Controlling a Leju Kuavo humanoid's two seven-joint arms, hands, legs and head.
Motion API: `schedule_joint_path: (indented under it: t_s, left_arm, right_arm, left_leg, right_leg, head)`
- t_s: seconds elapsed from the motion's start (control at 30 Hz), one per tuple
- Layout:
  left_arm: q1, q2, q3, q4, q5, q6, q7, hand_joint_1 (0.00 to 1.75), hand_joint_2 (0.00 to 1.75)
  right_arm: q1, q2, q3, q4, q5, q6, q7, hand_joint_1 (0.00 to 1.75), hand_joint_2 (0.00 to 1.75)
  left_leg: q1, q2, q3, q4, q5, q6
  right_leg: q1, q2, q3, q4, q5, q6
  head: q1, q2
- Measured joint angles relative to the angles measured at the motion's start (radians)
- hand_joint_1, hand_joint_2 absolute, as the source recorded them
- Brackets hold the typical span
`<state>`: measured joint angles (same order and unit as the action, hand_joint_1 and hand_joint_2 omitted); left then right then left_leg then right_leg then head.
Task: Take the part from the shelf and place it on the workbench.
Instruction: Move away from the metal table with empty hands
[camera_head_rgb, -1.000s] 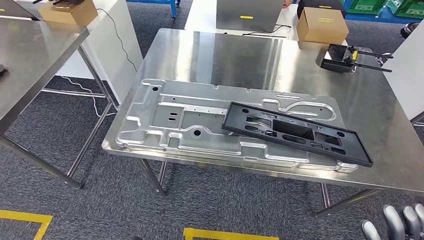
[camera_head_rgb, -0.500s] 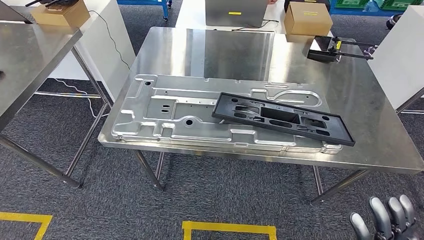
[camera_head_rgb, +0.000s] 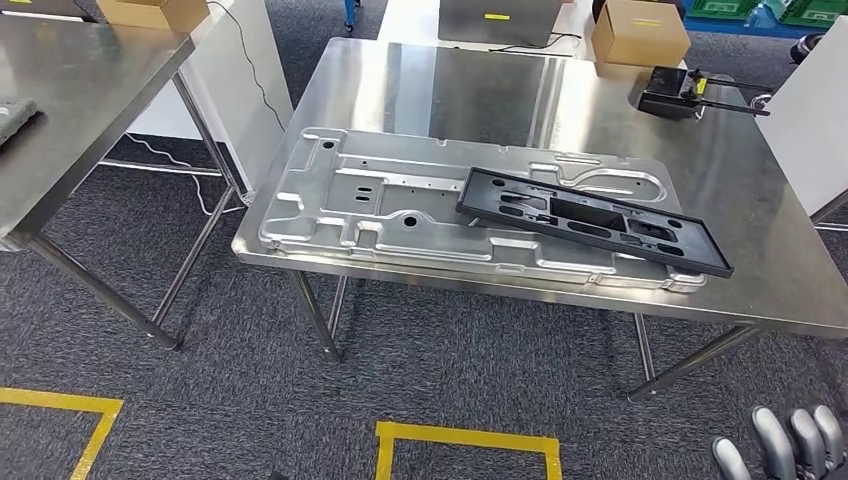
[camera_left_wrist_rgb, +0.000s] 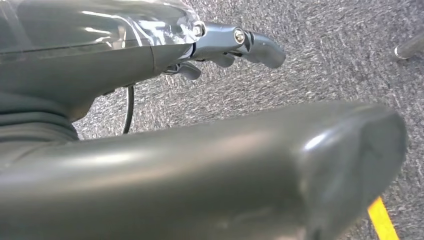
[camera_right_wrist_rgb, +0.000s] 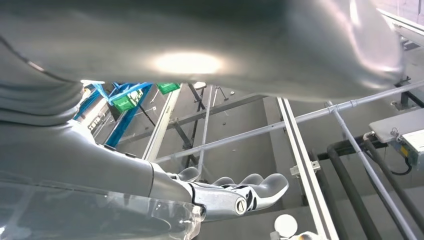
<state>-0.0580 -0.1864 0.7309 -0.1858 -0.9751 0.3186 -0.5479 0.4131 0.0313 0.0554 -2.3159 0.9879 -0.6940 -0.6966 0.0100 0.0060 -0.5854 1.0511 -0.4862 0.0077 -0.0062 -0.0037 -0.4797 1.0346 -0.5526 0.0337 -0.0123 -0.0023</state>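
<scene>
With the black part already lying across the stamped metal plate on the workbench, well ahead of both sets of fingers, the left hand and right hand are hanging released and holding nothing, so any retreat is best kept wide of the bench edge.

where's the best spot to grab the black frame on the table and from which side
Probably the black frame is best taken by its near long rail, coming from the table's front edge. It lies flat and slanted on the metal panel, its right end reaching towards the panel's near edge, so that rail faces the robot. Its open cut-outs let fingers hook through. The right robot hand is the closer one.
</scene>
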Motion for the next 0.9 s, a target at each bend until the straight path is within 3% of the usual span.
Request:
schedule_joint_path:
  t_s: [0.03,0.1,0.17,0.2,0.27,0.3,0.33,0.37,0.4,0.47,0.53,0.63,0.67,0.73,0.8,0.83,0.87,0.9]
  left_arm:
    - [0.0,-0.001,0.0,0.0,0.0,0.0,0.0,0.0,0.0]
    - [-0.001,-0.001,0.0,0.0,0.0,0.0,0.0,0.0,0.0]
    - [0.0,-0.001,0.0,0.0,0.0,0.001,0.0,0.0,0.0]
    - [0.0,-0.001,0.0,0.0,0.0,0.001,0.0,0.0,0.0]
    - [0.0,-0.001,0.0,0.0,0.0,0.002,0.0,0.0,0.0]
    - [0.001,-0.001,0.0,0.0,0.0,0.002,0.0,0.0,0.0]
    - [0.001,-0.001,0.0,0.0,0.0,0.002,0.0,0.0,0.0]
    - [0.001,-0.001,0.0,0.0,0.0,0.002,0.001,0.0,0.0]
    - [0.001,-0.001,0.0,0.0,0.0,0.002,0.001,0.0,0.0]
    - [0.0,-0.001,0.0,0.0,-0.001,0.002,0.002,0.0,0.0]
    - [-0.001,-0.001,0.0,0.0,-0.002,0.003,0.003,0.0,0.0]
    - [0.0,-0.001,0.0,0.0,-0.003,0.003,0.005,0.0,0.0]
    - [-0.001,-0.001,0.001,0.0,-0.003,0.003,0.006,0.0,0.0]
    - [-0.002,-0.001,0.001,0.0,-0.004,0.003,0.006,0.0,0.0]
    - [-0.003,-0.001,0.001,0.0,-0.004,0.003,0.006,0.0,0.0]
    - [-0.003,-0.001,0.001,0.0,-0.005,0.003,0.006,0.0,0.0]
    - [-0.003,-0.001,0.001,0.0,-0.005,0.003,0.007,0.0,0.0]
    - [-0.003,-0.001,0.001,0.0,-0.006,0.003,0.007,0.0,0.0]
  right_arm:
    - [0.001,0.0,0.0,0.0,0.0,0.0,0.0,0.0,0.0]
    - [0.002,0.0,0.0,0.0,0.0,0.0,0.0,0.0,0.0]
    - [0.001,0.0,0.0,0.0,0.0,0.0,0.0,0.0,0.0]
    - [0.002,0.0,0.0,0.0,0.0,0.0,0.0,0.0,0.0]
    - [0.002,0.0,-0.001,0.001,0.0,0.0,0.0,0.0,0.0]
    - [0.003,0.0,-0.001,0.001,-0.001,0.0,0.0,0.0,0.0]
    - [0.003,-0.001,-0.001,0.002,-0.001,0.0,0.0,0.0,0.0]
    - [0.004,-0.001,-0.002,0.002,-0.002,0.0,0.0,0.0,0.0]
    - [0.004,-0.001,-0.002,0.002,-0.003,0.0,0.0,0.0,0.0]
    - [0.006,-0.001,-0.002,0.003,-0.006,0.0,0.0,0.0,0.0]
    - [0.006,-0.001,-0.002,0.003,-0.01,0.0,0.0,0.0,0.0]
    - [0.006,-0.004,-0.001,0.005,-0.014,0.0,0.0,0.0,0.0]
    - [0.006,-0.005,-0.001,0.007,-0.014,0.0,0.0,0.0,0.0]
    - [0.006,-0.008,0.001,0.01,-0.013,0.0,0.0,0.0,0.0]
    - [0.006,-0.01,0.001,0.015,-0.01,0.0,0.0,0.0,0.0]
    - [0.006,-0.01,0.002,0.017,-0.008,0.0,0.0,0.0,0.0]
    - [0.006,-0.01,0.002,0.019,-0.006,0.0,0.0,0.0,0.0]
    - [0.006,-0.01,0.001,0.021,-0.005,0.0,0.0,0.0,0.0]
  left_leg:
    - [0.0,0.0,-0.002,-0.001,0.006,-0.005]
    - [0.0,0.0,-0.005,-0.004,0.019,-0.019]
    - [0.001,-0.001,-0.015,0.01,0.002,-0.029]
    - [0.001,-0.002,-0.027,0.039,-0.027,-0.032]
    - [0.002,-0.003,-0.061,0.151,-0.114,-0.034]
    - [0.003,-0.003,-0.074,0.213,-0.146,-0.035]
    - [0.003,-0.003,-0.077,0.253,-0.159,-0.036]
    - [0.004,-0.003,-0.064,0.26,-0.151,-0.037]
    - [0.006,-0.003,-0.033,0.228,-0.128,-0.038]
    - [0.01,-0.003,0.059,0.089,-0.082,-0.042]
    - [0.01,-0.005,0.11,-0.004,-0.074,-0.042]
    - [0.007,-0.007,0.099,-0.01,-0.073,-0.028]
    - [0.007,-0.006,0.092,-0.01,-0.067,-0.019]
    - [0.009,-0.003,0.073,-0.01,-0.052,-0.002]
    - [0.007,0.0,0.051,-0.009,-0.037,0.005]
    - [0.006,0.001,0.04,-0.009,-0.03,0.006]
    - [0.005,0.001,0.031,-0.008,-0.024,0.006]
    - [0.004,0.002,0.023,-0.007,-0.018,0.006]
  right_leg:
    - [0.005,0.0,0.017,-0.033,0.003,-0.005]
    - [0.009,0.001,0.015,-0.046,0.008,-0.012]
    - [0.004,-0.002,0.004,-0.052,0.024,-0.022]
    - [0.001,-0.004,-0.004,-0.055,0.033,-0.028]
    - [-0.001,-0.006,-0.022,-0.055,0.046,-0.034]
    - [0.0,-0.007,-0.031,-0.054,0.053,-0.034]
    - [0.0,-0.008,-0.04,-0.052,0.059,-0.034]
    - [-0.001,-0.008,-0.049,-0.05,0.065,-0.032]
    - [-0.003,-0.008,-0.058,-0.045,0.07,-0.03]
    - [-0.005,-0.007,-0.076,-0.029,0.074,-0.023]
    - [-0.003,-0.007,-0.091,-0.013,0.079,-0.013]
    - [-0.003,-0.007,-0.102,-0.006,0.089,0.002]
    - [-0.004,-0.006,-0.107,0.002,0.079,0.006]
    - [-0.007,-0.005,-0.136,0.07,0.015,0.013]
    - [-0.007,-0.005,-0.179,0.197,-0.066,0.016]
    - [-0.007,-0.005,-0.19,0.245,-0.086,0.016]
    - [-0.007,-0.005,-0.184,0.261,-0.085,0.016]
    - [-0.006,-0.004,-0.158,0.236,-0.066,0.014]
  head:
    - [0.001,0.0]
    - [0.001,0.0]
    - [0.0,0.0]
    - [-0.003,0.0]
    - [-0.012,0.0]
    - [-0.015,0.0]
    - [-0.017,0.0]
    - [-0.019,0.0]
    - [-0.022,0.0]
    - [-0.029,0.0]
    - [-0.035,0.0]
    - [-0.033,0.0]
    - [-0.03,0.0]
    - [-0.022,0.0]
    - [-0.012,0.0]
    - [-0.009,0.0]
    - [-0.006,0.0]
    - [-0.004,0.0]
